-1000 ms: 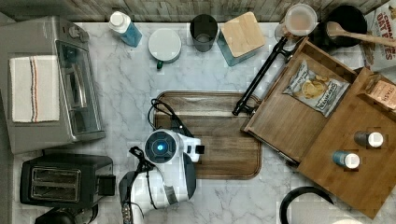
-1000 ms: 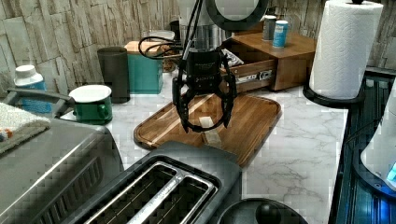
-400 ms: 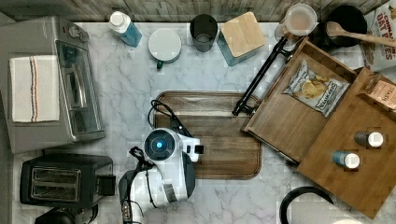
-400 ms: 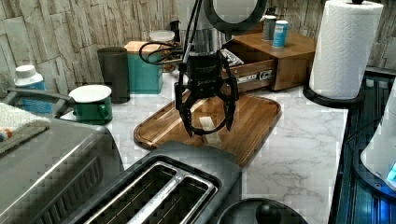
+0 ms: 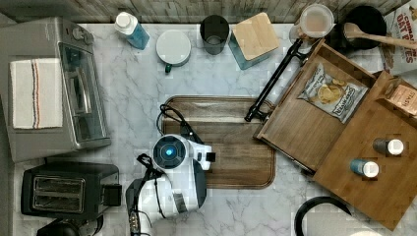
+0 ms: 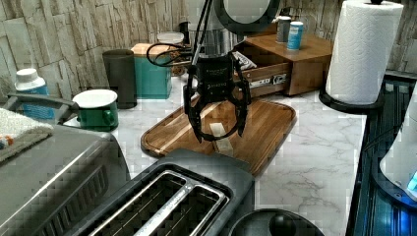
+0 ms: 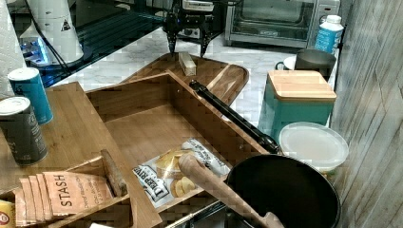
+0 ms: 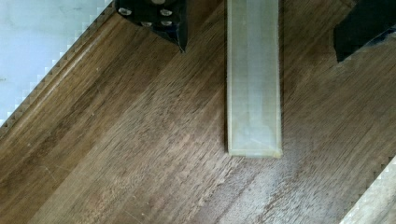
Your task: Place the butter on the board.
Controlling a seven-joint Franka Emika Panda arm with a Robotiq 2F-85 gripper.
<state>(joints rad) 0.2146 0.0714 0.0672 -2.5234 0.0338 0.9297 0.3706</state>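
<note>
The butter is a pale wrapped stick lying flat on the board, a dark brown wooden board with a grooved rim. My gripper hangs open just above the butter, a finger on each side and not touching it. From the right view, the butter rests near the board's far end, below the open gripper. In the top view my arm's wrist covers the left part of the board and hides the butter.
A toaster and a toaster oven stand at the top view's left. Bamboo trays with a chip bag overlap the board's right side. A black handle, a green mug and a teal box lie beyond it.
My gripper has stayed still above the board. The butter stays lying on the board, free of the fingers.
</note>
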